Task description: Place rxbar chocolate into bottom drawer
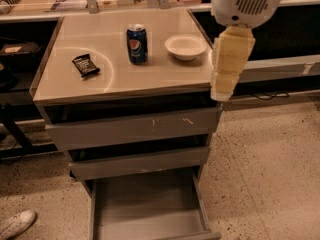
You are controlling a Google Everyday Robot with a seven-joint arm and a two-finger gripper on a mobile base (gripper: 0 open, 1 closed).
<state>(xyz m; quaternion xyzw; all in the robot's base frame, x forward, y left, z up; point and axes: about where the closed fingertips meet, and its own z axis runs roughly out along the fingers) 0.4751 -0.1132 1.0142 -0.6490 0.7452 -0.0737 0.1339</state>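
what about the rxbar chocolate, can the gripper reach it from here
Probably yes: the gripper hangs at the right edge of the cabinet top, the rxbar chocolate lies uncovered near the left, and the Pepsi can and bowl sit farther back.

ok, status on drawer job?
Tool hangs off beige tabletop's right edge. Flat black-wrapped rxbar chocolate lies far left. Grey metal bottom drawer open. Blue Pepsi can, white bowl between.

The gripper (222, 90) hangs downward at upper right, under its white wrist (247, 4).
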